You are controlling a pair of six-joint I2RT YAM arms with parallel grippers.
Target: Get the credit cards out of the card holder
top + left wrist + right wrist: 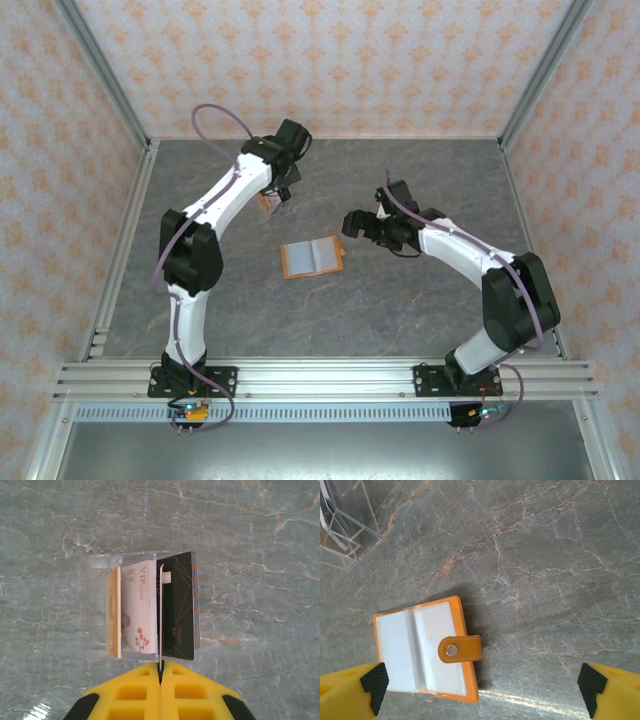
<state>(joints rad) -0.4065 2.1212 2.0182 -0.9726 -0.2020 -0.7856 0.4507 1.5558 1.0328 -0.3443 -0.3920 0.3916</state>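
Observation:
The orange card holder point(313, 257) lies open on the table, its pale inner pockets up and its snap strap point(461, 648) folded over the right edge. Beside and slightly above it, my right gripper point(482, 687) stands open, with the holder point(422, 652) next to its left finger. At the far side my left gripper point(160, 669) is shut on a thin pale card point(160, 615) seen edge-on. That card stands in a clear stand point(100, 605) between a white VIP card point(140, 605) and a black card point(180, 610). A tan-brown card point(114, 612) stands at the stand's left.
The clear stand point(268, 204) sits under the left gripper point(277, 196), behind and to the left of the holder; a corner of it point(342, 527) is in the right wrist view. Grey marble table point(400, 300) is enclosed by patterned walls and metal rails.

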